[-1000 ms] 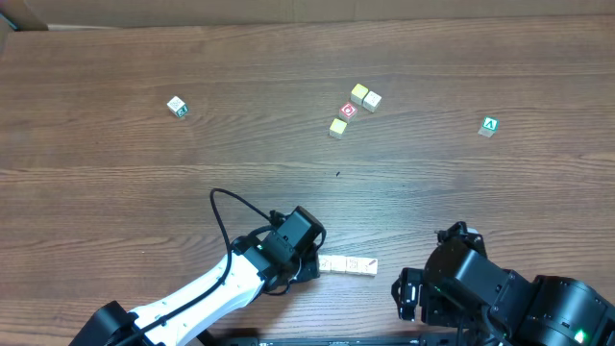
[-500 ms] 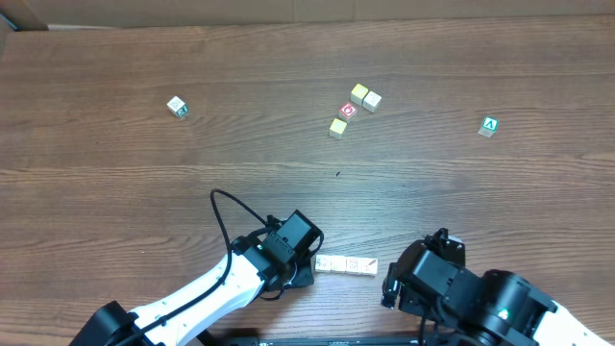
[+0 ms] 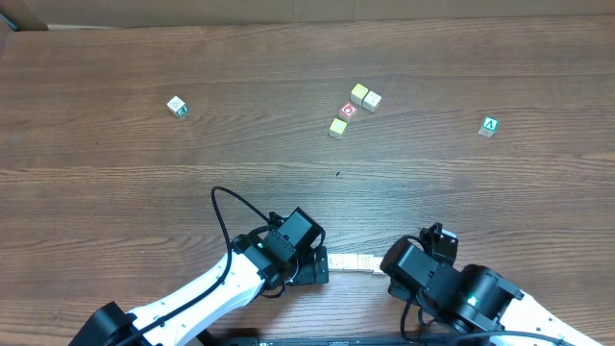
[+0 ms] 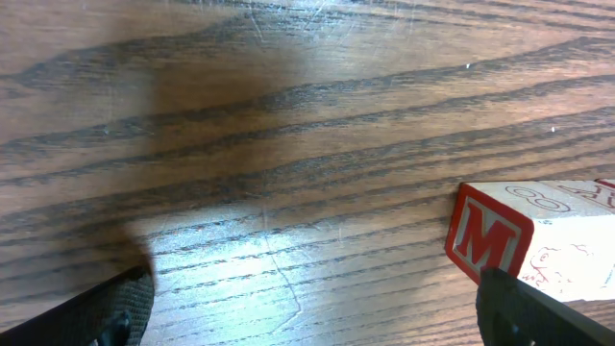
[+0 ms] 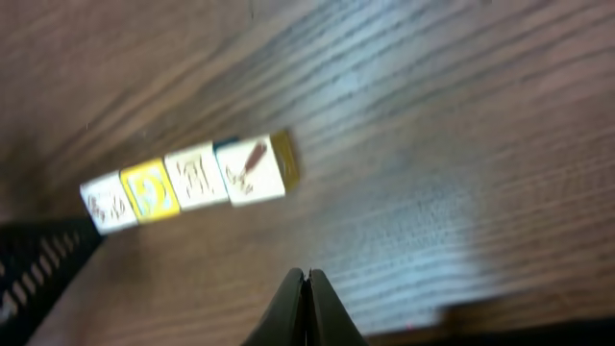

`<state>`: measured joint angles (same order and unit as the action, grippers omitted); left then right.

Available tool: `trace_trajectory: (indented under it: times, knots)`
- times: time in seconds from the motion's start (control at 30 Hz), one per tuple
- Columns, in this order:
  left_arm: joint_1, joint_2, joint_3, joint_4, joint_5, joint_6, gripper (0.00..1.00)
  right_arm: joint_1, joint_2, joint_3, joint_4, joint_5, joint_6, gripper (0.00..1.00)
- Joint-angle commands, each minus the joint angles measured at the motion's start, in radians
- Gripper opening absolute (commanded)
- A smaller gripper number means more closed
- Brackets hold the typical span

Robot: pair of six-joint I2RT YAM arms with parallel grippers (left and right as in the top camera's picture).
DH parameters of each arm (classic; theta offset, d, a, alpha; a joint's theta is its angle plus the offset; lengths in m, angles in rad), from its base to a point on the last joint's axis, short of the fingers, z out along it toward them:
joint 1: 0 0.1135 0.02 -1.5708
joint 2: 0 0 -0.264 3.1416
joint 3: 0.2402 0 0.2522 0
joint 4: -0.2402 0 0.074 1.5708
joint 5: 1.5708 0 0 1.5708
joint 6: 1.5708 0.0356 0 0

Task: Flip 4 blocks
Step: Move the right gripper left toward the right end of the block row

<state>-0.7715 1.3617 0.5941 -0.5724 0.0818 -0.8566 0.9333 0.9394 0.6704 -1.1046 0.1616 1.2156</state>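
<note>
Four small blocks (image 3: 354, 261) lie in a tight row near the table's front edge, cream faces up. The right wrist view shows the same row of blocks (image 5: 187, 183), one with a yellow top face (image 5: 151, 189). My left gripper (image 3: 317, 265) stands open at the row's left end. In the left wrist view the end block (image 4: 538, 235) shows a red "M" side just beyond my right fingertip (image 4: 543, 312), and nothing lies between the jaws of the left gripper (image 4: 317, 322). My right gripper (image 5: 307, 298) is shut and empty, a short way from the row's right end, and the arm (image 3: 432, 279) hides it from overhead.
Far from both arms, a cluster of pale cubes (image 3: 365, 96) and a red-faced cube (image 3: 349, 111) sit at the back centre. A green "A" cube (image 3: 489, 126) is at the back right and a white-green cube (image 3: 177, 107) at the back left.
My left gripper has opened at the row's end. My right gripper has shut and moved left toward the row.
</note>
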Motion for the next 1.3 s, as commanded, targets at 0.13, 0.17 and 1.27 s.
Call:
trace_trajectory:
  times: [0.13, 0.17, 1.27]
  knots:
    - [0.006, 0.011, -0.008, -0.052, -0.086, 0.023, 0.27, -0.056, 0.067, -0.004, 0.029, 0.085, 0.012, 0.04]
    - [0.006, 0.011, -0.008, -0.058, -0.093, 0.023, 0.16, -0.066, 0.072, -0.004, 0.029, 0.087, 0.011, 0.04]
    - [0.006, 0.011, -0.008, -0.021, -0.114, 0.198, 0.04, -0.239, 0.153, -0.102, 0.222, -0.160, -0.112, 0.04]
